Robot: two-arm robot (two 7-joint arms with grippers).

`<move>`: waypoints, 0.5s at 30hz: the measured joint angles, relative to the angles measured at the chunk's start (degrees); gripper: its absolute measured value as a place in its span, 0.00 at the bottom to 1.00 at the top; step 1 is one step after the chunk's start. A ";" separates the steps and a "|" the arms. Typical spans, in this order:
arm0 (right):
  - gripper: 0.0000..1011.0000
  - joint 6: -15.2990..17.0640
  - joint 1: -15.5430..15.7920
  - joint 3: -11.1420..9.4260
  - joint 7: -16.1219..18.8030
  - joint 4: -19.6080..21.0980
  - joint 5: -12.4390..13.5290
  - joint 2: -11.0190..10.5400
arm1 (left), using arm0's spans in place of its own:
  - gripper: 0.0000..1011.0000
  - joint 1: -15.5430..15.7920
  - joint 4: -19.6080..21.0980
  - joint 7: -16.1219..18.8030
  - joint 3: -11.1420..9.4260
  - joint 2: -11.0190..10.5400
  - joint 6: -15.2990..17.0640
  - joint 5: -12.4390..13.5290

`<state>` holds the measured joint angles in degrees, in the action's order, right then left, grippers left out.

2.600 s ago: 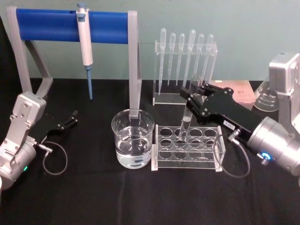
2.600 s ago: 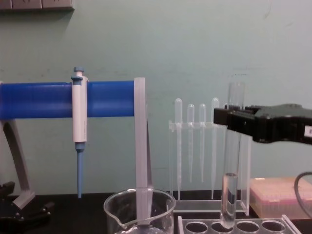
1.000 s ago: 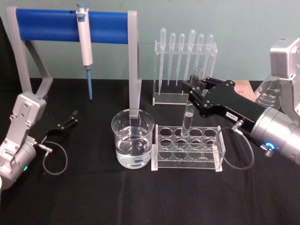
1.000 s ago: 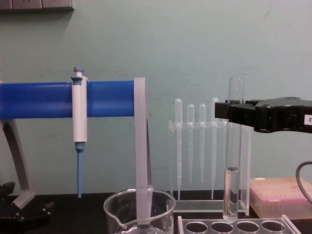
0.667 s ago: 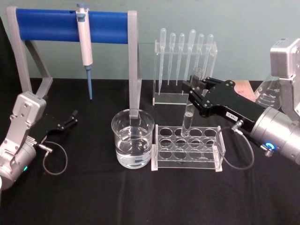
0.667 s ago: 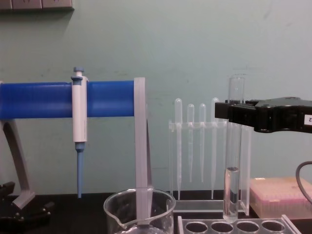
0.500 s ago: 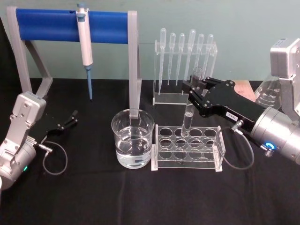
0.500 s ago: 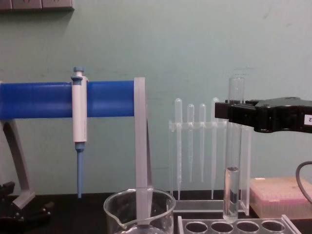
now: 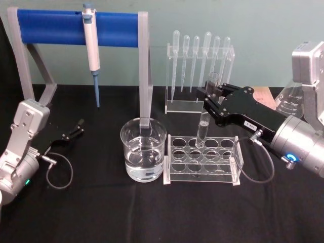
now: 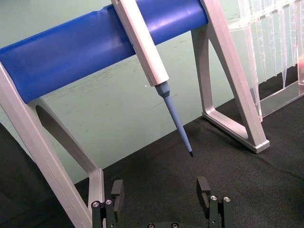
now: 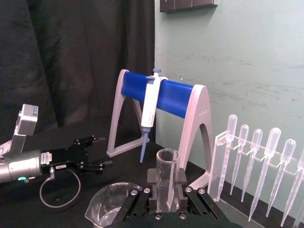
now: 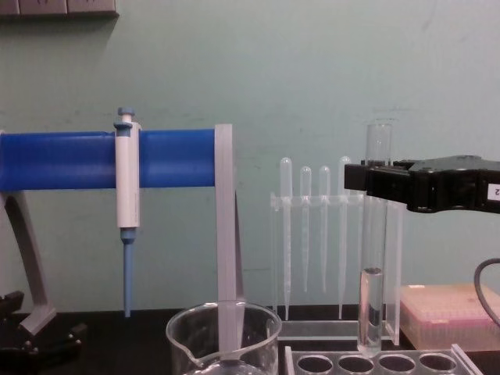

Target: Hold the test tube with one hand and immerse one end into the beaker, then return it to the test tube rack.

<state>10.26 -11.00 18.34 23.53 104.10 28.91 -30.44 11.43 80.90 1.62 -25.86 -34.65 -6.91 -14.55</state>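
Closest to me on the black surface [image 9: 126, 212], about midway between its left and right edges, I have the beaker [image 9: 143, 149]. It stands upright and holds clear liquid to roughly half its height. Just beside it, toward the right edge, sits the clear test tube rack [image 9: 202, 159], and every round hole I can make out is empty.

Over the rack's back row hangs the test tube [image 9: 204, 126]. It is close to upright, open rim on top, with a column of clear liquid in its lower part. From the chest camera its rounded bottom hangs just above the rack top, not down in a hole.

Farther back a clear stand [image 9: 200, 104] carries six thin pipettes [image 9: 206, 55], bulbs up. Toward the far right corner I see a glass flask [image 9: 291, 104]; I cannot tell whether it holds anything.

The right end effector [image 9: 208, 97] reaches in from the right edge and is clamped on the tube's upper part, one black finger pressed against each side of the glass, the rim standing clear above them. On the right wrist camera the tube stands squarely between the fingers [image 11: 182, 183].

The left end effector [image 9: 77, 127] sits parked low near the left edge, gaping wide and gripping nothing. Beyond it, along the far edge, a white-and-blue pipettor [image 9: 91, 43] hangs from a blue-barred frame [image 9: 50, 21].
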 joint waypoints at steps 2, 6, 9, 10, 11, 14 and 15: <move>0.22 0.00 0.00 0.00 0.00 0.00 0.00 0.00 | 0.99 0.00 0.00 0.00 0.00 0.00 0.00 0.00; 0.22 0.00 0.00 0.00 0.00 0.00 0.00 0.00 | 0.99 0.00 0.00 0.00 0.00 0.00 0.00 0.00; 0.23 0.00 0.00 0.00 0.00 0.00 0.00 0.00 | 0.99 0.00 0.00 0.00 0.00 0.00 0.00 0.00; 0.22 0.00 0.00 0.00 0.00 0.00 0.00 0.00 | 0.99 0.00 0.00 0.00 0.00 0.00 0.00 0.00; 0.22 0.00 0.00 0.00 0.00 0.00 0.00 0.00 | 0.99 0.00 0.00 0.00 0.00 0.00 0.00 0.00; 0.22 0.00 0.00 0.00 0.00 0.00 0.00 0.00 | 0.99 0.00 0.00 0.00 0.00 0.00 0.00 0.00; 0.22 0.00 0.00 0.00 0.00 0.00 0.00 0.00 | 0.99 0.00 0.00 0.00 0.00 0.00 0.00 0.00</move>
<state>10.26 -11.00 18.34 23.52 104.10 28.91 -30.44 11.43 80.90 1.62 -25.86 -34.65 -6.91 -14.55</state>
